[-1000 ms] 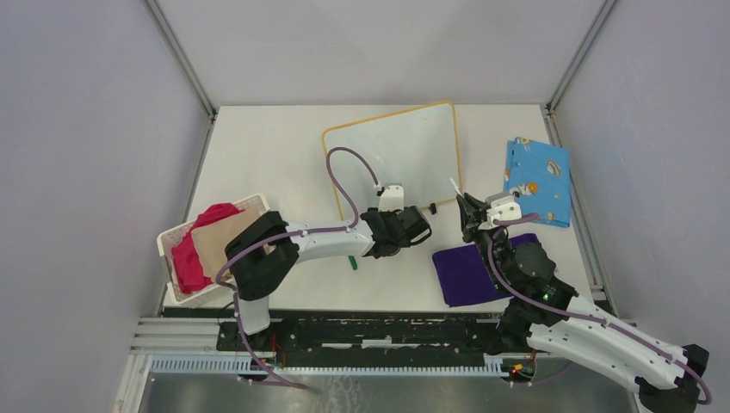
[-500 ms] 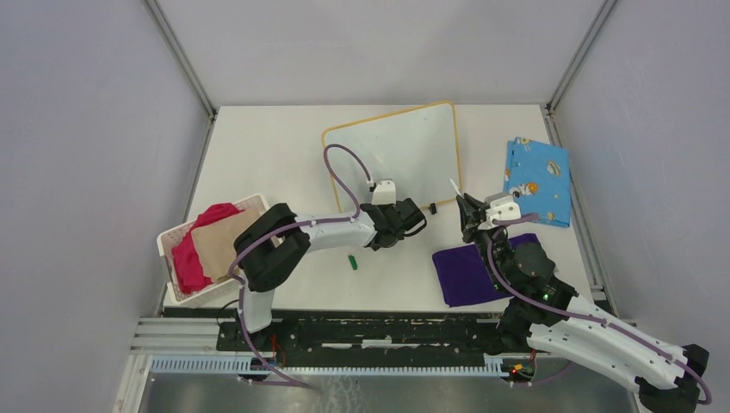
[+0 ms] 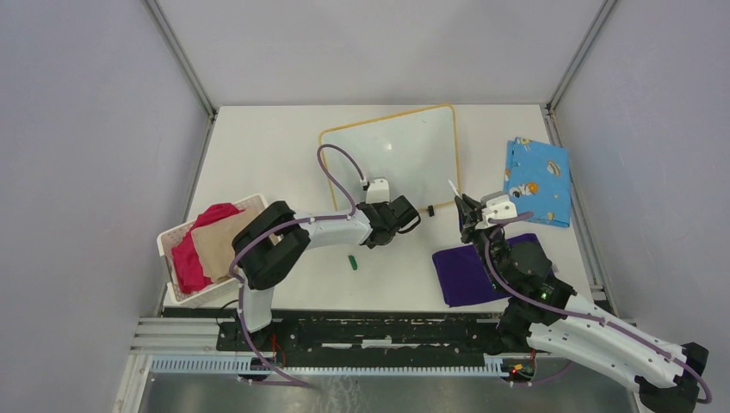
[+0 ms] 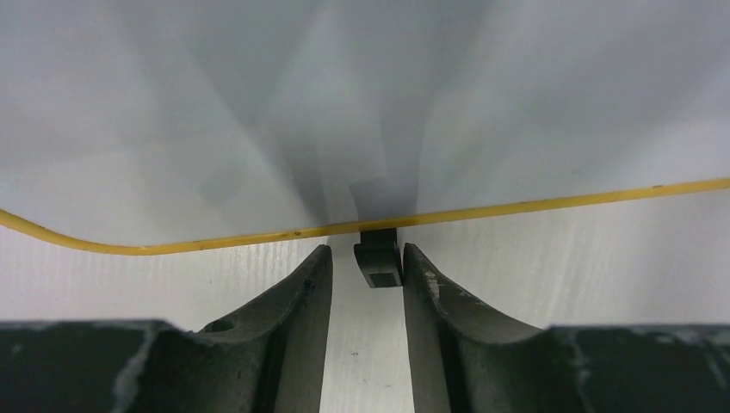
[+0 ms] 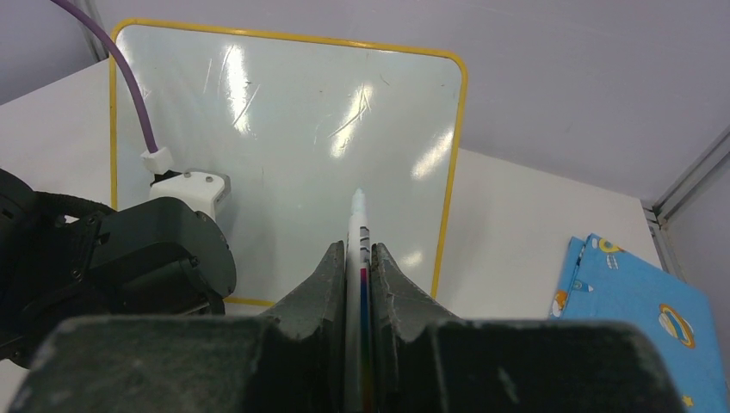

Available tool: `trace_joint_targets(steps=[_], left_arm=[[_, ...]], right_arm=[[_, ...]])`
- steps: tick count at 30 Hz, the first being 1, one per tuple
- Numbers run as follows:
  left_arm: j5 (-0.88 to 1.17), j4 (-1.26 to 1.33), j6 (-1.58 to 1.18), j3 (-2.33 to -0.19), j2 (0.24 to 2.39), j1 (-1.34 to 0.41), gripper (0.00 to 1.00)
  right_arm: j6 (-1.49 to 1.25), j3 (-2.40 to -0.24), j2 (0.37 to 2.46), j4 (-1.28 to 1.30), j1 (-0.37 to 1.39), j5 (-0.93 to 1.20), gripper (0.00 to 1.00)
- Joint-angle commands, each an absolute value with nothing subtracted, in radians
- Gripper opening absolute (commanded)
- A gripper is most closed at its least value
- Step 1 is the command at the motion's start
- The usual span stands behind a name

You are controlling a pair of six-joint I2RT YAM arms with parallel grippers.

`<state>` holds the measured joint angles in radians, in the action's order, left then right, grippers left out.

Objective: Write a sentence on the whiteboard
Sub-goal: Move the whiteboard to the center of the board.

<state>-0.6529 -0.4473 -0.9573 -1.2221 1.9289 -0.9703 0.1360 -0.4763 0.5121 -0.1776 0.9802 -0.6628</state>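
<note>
Right hand point(image 3: 468, 217) clamps the marker point(image 3: 454, 189), its long axis toward eleven o'clock; we judge the whiteboard point(image 3: 405, 146) lies just beyond, at ten.

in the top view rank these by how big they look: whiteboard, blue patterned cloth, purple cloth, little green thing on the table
1. whiteboard, clearly largest
2 and 3. purple cloth and blue patterned cloth look about alike; the purple one is partly hidden, so unranked
4. little green thing, clearly smallest
</note>
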Motion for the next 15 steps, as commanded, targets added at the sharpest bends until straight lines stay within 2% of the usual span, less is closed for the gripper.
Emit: trace_joint_targets(steps=[1, 11, 15], left_arm=[[-0.702, -0.425, -0.948, -1.192, 1.904, -0.954, 0.41], [-0.712, -0.404, -0.869, -1.121, 1.844, -0.941, 0.35], [-0.7, -0.374, -0.841, -1.108, 1.837, -0.938, 0.36]], right_arm=[[0.126, -0.516, 0.516, -0.193, 0.984, -0.673, 0.0], [0.117, -0.503, 0.511, -0.196, 0.984, -0.671, 0.0], [0.111, -0.502, 0.512, -0.196, 0.985, -0.671, 0.0]])
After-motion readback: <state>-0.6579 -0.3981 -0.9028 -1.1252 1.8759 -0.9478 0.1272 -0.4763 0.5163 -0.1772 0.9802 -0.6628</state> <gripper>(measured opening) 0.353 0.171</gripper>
